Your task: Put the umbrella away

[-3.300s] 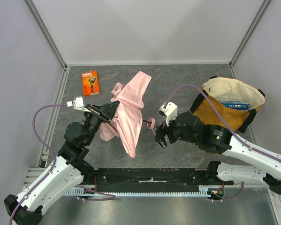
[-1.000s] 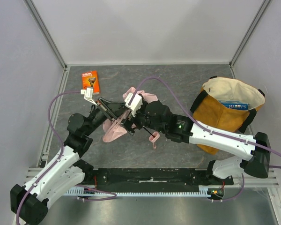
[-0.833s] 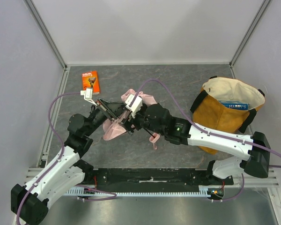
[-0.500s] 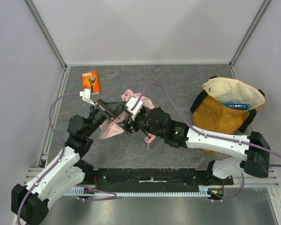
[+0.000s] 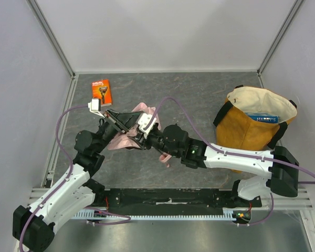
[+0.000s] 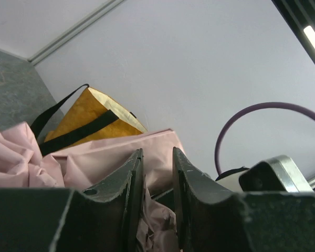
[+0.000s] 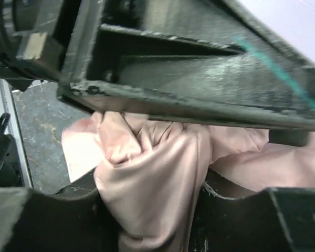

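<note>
The pale pink umbrella [image 5: 119,142] hangs bunched between my two grippers left of the table's middle, and its pink handle hangs under the right arm. My left gripper [image 5: 127,122] is shut on it. In the left wrist view pink fabric [image 6: 107,157] sits between the narrow jaws of that gripper [image 6: 156,153]. My right gripper [image 5: 139,137] presses in just beside the left one. In the right wrist view a thick fold of the umbrella [image 7: 147,173] fills the gap of the right gripper [image 7: 147,202] and touches both fingers. The shaft is hidden.
A mustard-yellow tote bag [image 5: 250,134] stands open at the right with a blue box [image 5: 261,118] inside; it also shows in the left wrist view as the tote bag [image 6: 89,113]. An orange razor package [image 5: 101,92] lies at the back left. Grey walls enclose the table.
My right arm has pushed left up against the left gripper, and its jaws have closed in on the fabric. The umbrella is bunched tighter. The left gripper keeps its hold.
</note>
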Motion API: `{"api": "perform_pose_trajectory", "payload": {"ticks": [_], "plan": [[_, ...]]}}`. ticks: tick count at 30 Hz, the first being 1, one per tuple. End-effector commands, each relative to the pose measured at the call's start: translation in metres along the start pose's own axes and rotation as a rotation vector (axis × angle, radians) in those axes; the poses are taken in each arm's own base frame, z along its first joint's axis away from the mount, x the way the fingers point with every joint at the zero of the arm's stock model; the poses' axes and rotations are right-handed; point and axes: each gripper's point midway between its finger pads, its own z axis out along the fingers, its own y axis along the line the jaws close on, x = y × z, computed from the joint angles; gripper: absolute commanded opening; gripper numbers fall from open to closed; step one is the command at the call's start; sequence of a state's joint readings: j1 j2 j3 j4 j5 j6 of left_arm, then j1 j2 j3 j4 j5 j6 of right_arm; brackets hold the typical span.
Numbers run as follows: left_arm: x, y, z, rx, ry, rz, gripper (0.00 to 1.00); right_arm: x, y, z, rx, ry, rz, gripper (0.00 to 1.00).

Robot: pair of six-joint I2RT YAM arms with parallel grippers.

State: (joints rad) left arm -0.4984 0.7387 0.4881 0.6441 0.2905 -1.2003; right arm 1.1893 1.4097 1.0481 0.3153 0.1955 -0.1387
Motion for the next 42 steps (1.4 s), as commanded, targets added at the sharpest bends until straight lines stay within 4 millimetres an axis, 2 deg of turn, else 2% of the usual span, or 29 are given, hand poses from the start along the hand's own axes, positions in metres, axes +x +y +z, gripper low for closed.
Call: {"api": "perform_pose_trajectory", "payload": {"ticks": [1, 4, 6, 9, 14, 16, 17, 18, 19, 21, 23, 26, 27, 30, 33, 34, 35, 36, 39, 42], "plan": [[0.013, -0.075, -0.014, 0.262, 0.108, -0.079, 0.02, 0.001, -0.014, 0.010, 0.059, -0.014, -0.011, 0.27], [0.015, -0.073, -0.013, 0.259, 0.117, -0.081, 0.02, -0.002, -0.010, 0.005, 0.038, -0.018, 0.003, 0.08], [0.016, -0.074, -0.014, 0.269, 0.119, -0.090, 0.02, -0.005, -0.010, 0.001, 0.037, -0.027, 0.014, 0.01], [0.018, -0.073, -0.014, 0.274, 0.128, -0.102, 0.02, -0.007, -0.014, -0.005, 0.049, -0.030, 0.024, 0.00], [0.018, -0.075, -0.012, 0.287, 0.139, -0.097, 0.02, -0.023, -0.017, -0.011, 0.059, -0.078, 0.071, 0.00], [0.019, -0.080, -0.011, 0.298, 0.154, -0.052, 0.02, -0.023, -0.016, -0.011, 0.052, -0.080, 0.099, 0.00], [0.018, -0.083, -0.010, 0.294, 0.160, -0.024, 0.05, -0.023, -0.017, -0.011, 0.047, -0.082, 0.113, 0.00], [0.018, -0.084, -0.009, 0.278, 0.171, 0.023, 0.19, -0.021, -0.018, -0.013, 0.042, -0.078, 0.126, 0.00], [0.018, -0.083, -0.008, 0.244, 0.183, 0.063, 0.36, -0.016, -0.021, -0.014, 0.047, -0.069, 0.139, 0.00], [0.007, -0.095, -0.006, 0.204, 0.165, 0.199, 0.58, -0.012, -0.027, -0.021, 0.045, -0.061, 0.151, 0.00], [-0.004, -0.089, -0.007, 0.106, 0.151, 0.309, 0.84, -0.007, -0.031, -0.030, 0.045, -0.060, 0.201, 0.00], [-0.030, -0.082, -0.010, -0.038, 0.084, 0.474, 0.86, 0.000, -0.042, -0.042, 0.075, -0.032, 0.214, 0.00], [-0.037, -0.071, -0.017, -0.119, 0.065, 0.507, 0.87, 0.003, -0.047, -0.046, 0.092, -0.013, 0.212, 0.00], [-0.063, -0.059, -0.035, -0.246, -0.038, 0.625, 0.86, 0.016, -0.079, -0.060, 0.212, 0.077, 0.176, 0.00], [-0.074, -0.047, -0.052, -0.322, -0.105, 0.658, 0.83, 0.021, -0.128, -0.075, 0.372, 0.160, 0.090, 0.00], [-0.073, -0.041, -0.056, -0.342, -0.114, 0.652, 0.83, 0.032, -0.152, -0.084, 0.455, 0.240, 0.034, 0.00], [-0.075, -0.040, -0.059, -0.345, -0.130, 0.647, 0.83, 0.026, -0.165, -0.086, 0.494, 0.249, 0.012, 0.00], [-0.072, -0.034, -0.062, -0.350, -0.131, 0.638, 0.83, 0.027, -0.185, -0.089, 0.534, 0.294, -0.039, 0.00], [-0.064, -0.025, -0.066, -0.344, -0.128, 0.607, 0.83, 0.001, -0.231, -0.090, 0.668, 0.328, -0.210, 0.00], [-0.055, -0.012, -0.072, -0.358, -0.119, 0.562, 0.82, -0.026, -0.255, -0.075, 0.721, 0.358, -0.440, 0.00]]}}
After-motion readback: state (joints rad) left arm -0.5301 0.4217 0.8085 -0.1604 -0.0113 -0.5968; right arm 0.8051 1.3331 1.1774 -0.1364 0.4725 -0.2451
